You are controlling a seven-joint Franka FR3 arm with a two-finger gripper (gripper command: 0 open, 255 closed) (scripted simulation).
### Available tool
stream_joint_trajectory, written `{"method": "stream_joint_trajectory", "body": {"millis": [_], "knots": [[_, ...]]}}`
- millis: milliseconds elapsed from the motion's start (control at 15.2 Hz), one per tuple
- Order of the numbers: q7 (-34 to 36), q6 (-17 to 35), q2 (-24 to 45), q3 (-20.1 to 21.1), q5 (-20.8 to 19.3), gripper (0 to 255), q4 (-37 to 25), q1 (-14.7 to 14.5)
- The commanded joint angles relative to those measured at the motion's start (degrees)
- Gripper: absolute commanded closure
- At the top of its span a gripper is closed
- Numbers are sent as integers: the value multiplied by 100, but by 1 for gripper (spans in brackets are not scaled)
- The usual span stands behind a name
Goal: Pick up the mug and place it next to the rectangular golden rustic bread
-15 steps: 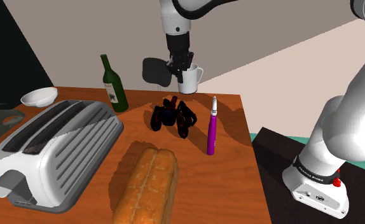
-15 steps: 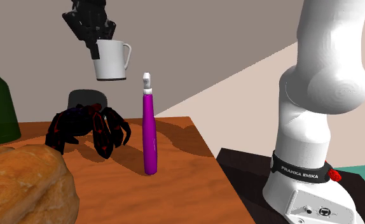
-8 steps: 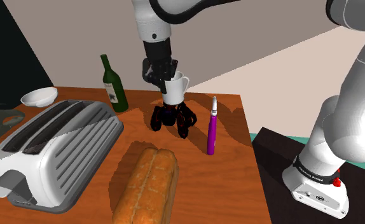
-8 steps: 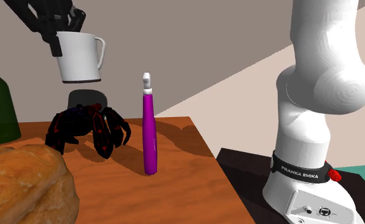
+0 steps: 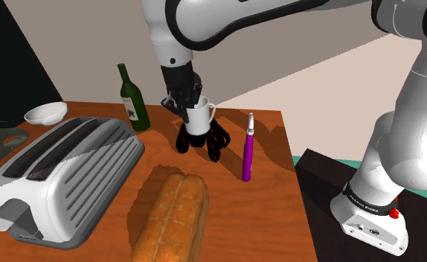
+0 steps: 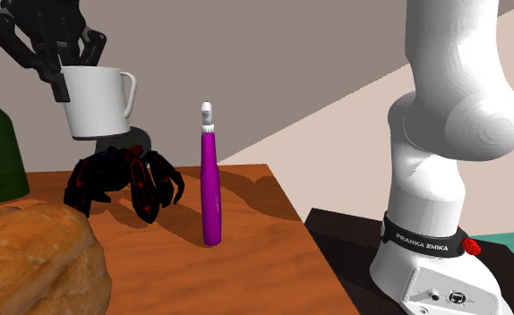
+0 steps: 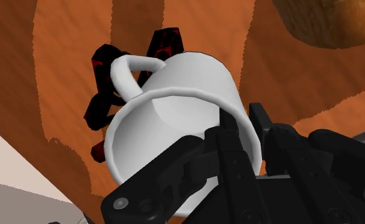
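A plain white mug [image 5: 199,118] hangs tilted in the air, just above a black and red spider-like object [image 5: 204,139] on the wooden table [image 5: 271,186]. My black gripper [image 5: 192,105] is shut on the mug's rim, one finger inside and one outside, with the handle pointing away from the fingers. The second exterior view shows the mug [image 6: 98,103] under the gripper [image 6: 63,79], well off the table. In the wrist view the fingers clasp the rim of the mug [image 7: 175,108]. The golden loaf of bread [image 5: 172,216] lies near the table's front edge, some way from the mug.
A purple upright tool [image 5: 248,149] stands at the shoulder view's right of the spider-like object. A green bottle [image 5: 132,98], a large toaster [image 5: 63,175] and a white bowl [image 5: 45,113] occupy the left side. The robot's stand [image 5: 353,201] is at the lower right.
My gripper has carried the mug towards the shoulder view's left and downward, from beyond the table's far edge to just over the spider-like object. The grip has not changed.
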State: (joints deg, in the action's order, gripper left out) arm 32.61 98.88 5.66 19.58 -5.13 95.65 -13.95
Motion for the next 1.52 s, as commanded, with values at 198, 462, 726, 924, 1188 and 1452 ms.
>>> {"method": "stream_joint_trajectory", "body": {"millis": [198,462,726,924,1188,1452], "knots": [[21,389,-3,-6,-6,255,388,8],[45,688,27,-10,-23,255,660,11],[76,982,78,-8,-50,255,908,16],[103,1200,129,-4,-77,255,1079,21],[144,1487,214,-3,-120,255,1288,24],[147,1681,1,91,-71,255,1318,-34]]}}
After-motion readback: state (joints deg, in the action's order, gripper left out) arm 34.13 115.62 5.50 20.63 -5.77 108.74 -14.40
